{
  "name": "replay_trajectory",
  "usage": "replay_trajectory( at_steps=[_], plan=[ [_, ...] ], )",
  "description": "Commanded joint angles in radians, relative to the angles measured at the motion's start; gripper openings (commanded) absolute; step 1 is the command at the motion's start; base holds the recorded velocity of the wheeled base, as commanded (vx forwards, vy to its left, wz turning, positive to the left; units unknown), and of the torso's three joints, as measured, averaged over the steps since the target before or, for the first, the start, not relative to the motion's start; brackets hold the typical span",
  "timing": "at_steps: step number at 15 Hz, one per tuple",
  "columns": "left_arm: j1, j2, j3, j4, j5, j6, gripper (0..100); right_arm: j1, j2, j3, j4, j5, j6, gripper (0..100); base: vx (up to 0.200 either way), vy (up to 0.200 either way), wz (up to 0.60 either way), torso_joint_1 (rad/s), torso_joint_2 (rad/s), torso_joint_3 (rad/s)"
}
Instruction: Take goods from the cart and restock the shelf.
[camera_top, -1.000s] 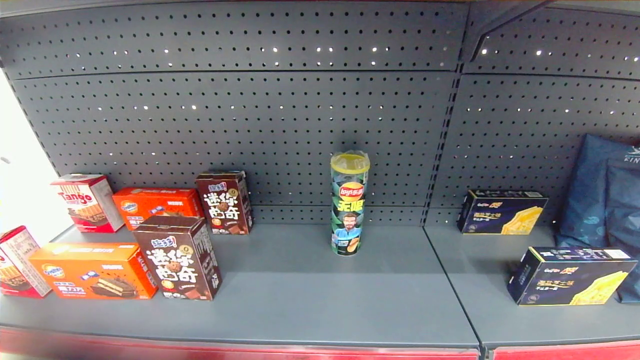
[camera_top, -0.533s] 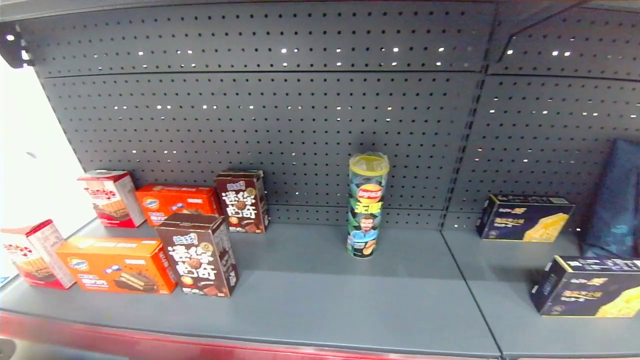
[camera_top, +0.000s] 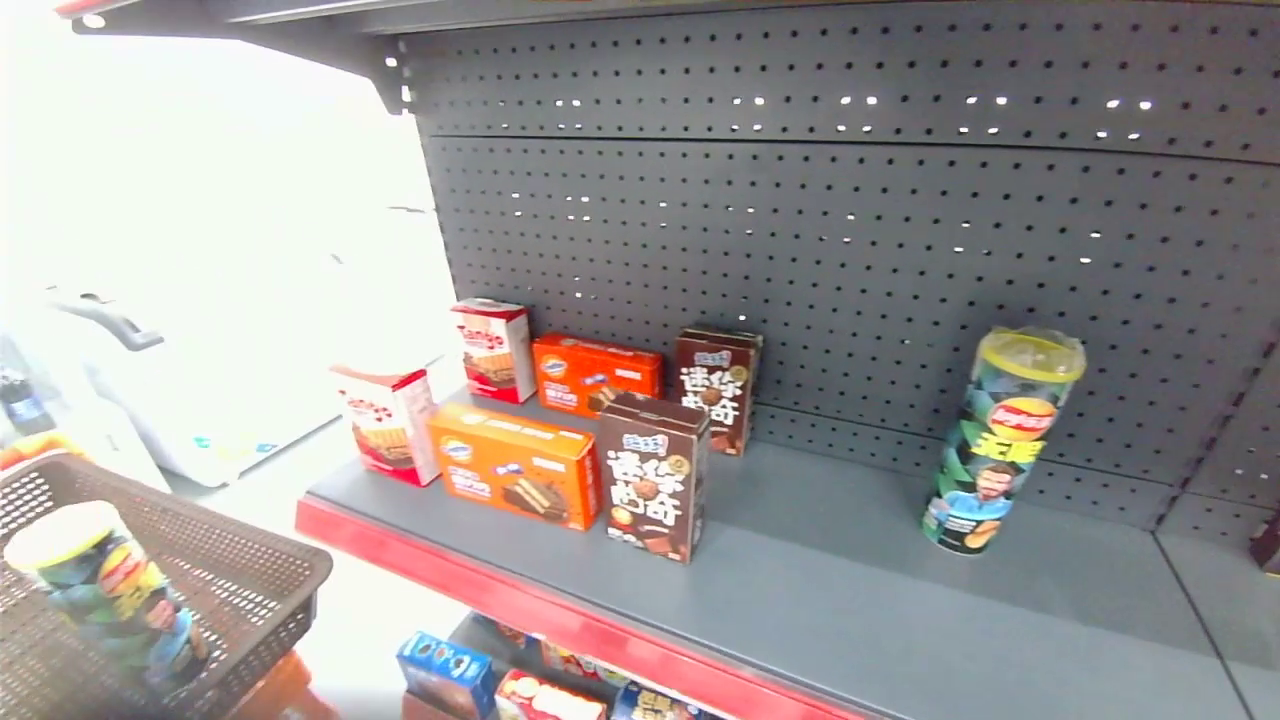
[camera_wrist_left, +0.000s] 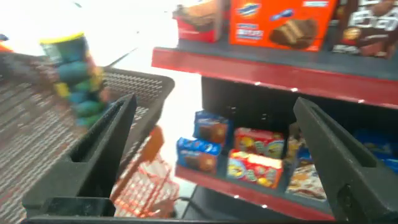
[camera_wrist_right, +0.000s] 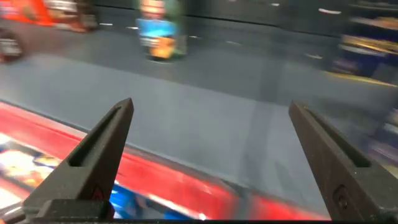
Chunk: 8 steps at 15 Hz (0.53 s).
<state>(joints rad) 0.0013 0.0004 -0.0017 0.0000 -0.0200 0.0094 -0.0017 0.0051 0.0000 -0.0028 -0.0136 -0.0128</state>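
Left tool (camera_wrist_left: 212, 101) and right tool (camera_wrist_right: 211, 104) released; view now farther left, basket (camera_top: 262, 592) with 1 can (camera_top: 112, 590).

A grey shelf (camera_top: 830, 610) with a red front edge carried six snack boxes (camera_top: 520, 465) clustered at frame centre and one upright crisp can (camera_top: 1003, 440) at right.

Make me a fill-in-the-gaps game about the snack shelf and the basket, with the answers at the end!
The tall chip can with the yellow lid stands upright on the grey ____.
Another chip can with a pale lid sits inside the dark mesh ____.
The flat box beside the front brown cookie box is coloured ____.
The left gripper and the right gripper are both ____.
Missing words: shelf, basket, orange, open.
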Motion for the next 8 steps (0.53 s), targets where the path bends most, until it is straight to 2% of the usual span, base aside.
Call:
replay_trajectory(
  at_steps=[1,8],
  plan=[
    [0.000,0.000,0.000,0.000,0.000,0.000,100,0.000,0.001,0.000,0.000,0.000,0.000,100,0.000,0.000,0.60,0.007,0.00,0.002],
    [0.000,0.000,0.000,0.000,-0.001,0.001,100,0.000,0.001,0.000,0.000,0.000,0.000,100,0.000,0.000,0.60,-0.001,0.00,0.003]
  ],
)
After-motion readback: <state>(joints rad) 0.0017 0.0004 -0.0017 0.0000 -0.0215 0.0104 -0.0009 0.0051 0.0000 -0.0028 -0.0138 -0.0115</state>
